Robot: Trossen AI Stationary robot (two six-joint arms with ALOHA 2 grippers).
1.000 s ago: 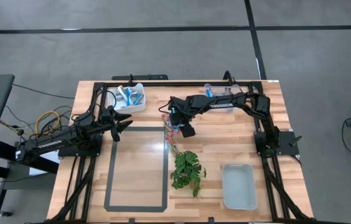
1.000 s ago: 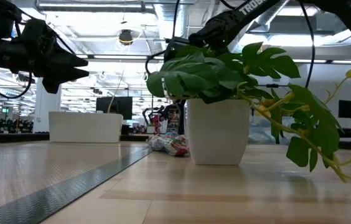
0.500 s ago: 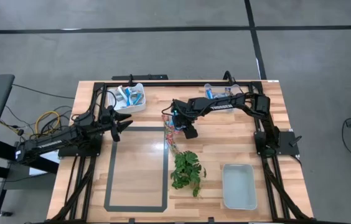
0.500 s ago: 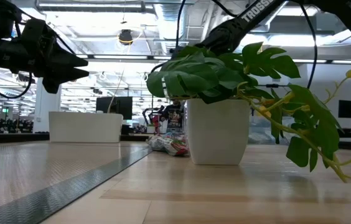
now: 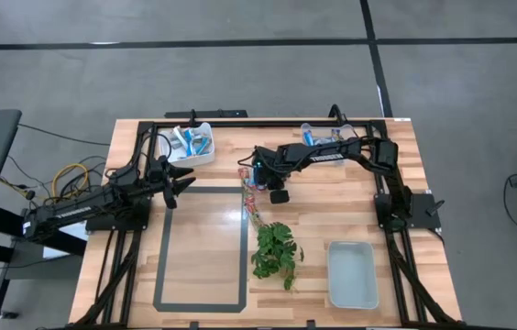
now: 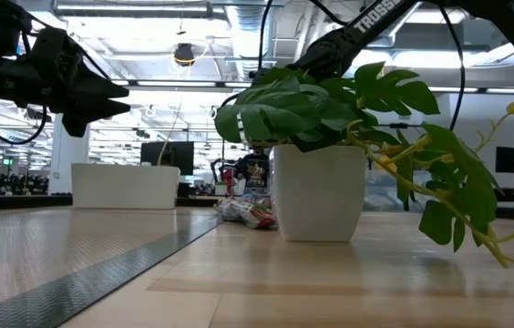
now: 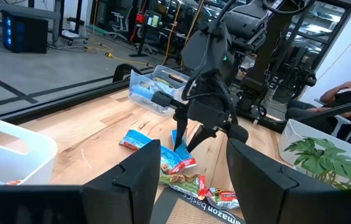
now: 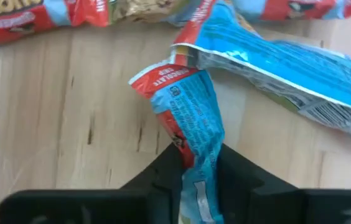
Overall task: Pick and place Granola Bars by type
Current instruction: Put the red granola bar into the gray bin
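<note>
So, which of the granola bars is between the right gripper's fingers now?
The blue bar with a red end, pinched by the right gripper; the other bars lie flat, free.

Lying in a loose pile near the middle of the bench (image 5: pixel 350 211): Granola Bars (image 5: pixel 251 194), just right of the taped rectangle (image 5: pixel 202 247). Hanging over that pile, clamping one bar (image 8: pixel 191 127): right pincer (image 5: pixel 265 181). Standing nearer, close to the pile: potted plant (image 5: pixel 275 251). Sitting at the far left: tub (image 5: pixel 192 144) holding bars. Resting at the near right: tray (image 5: pixel 351 273). Hovering left of the rectangle's far end: left pincer (image 5: pixel 185 181).
</note>
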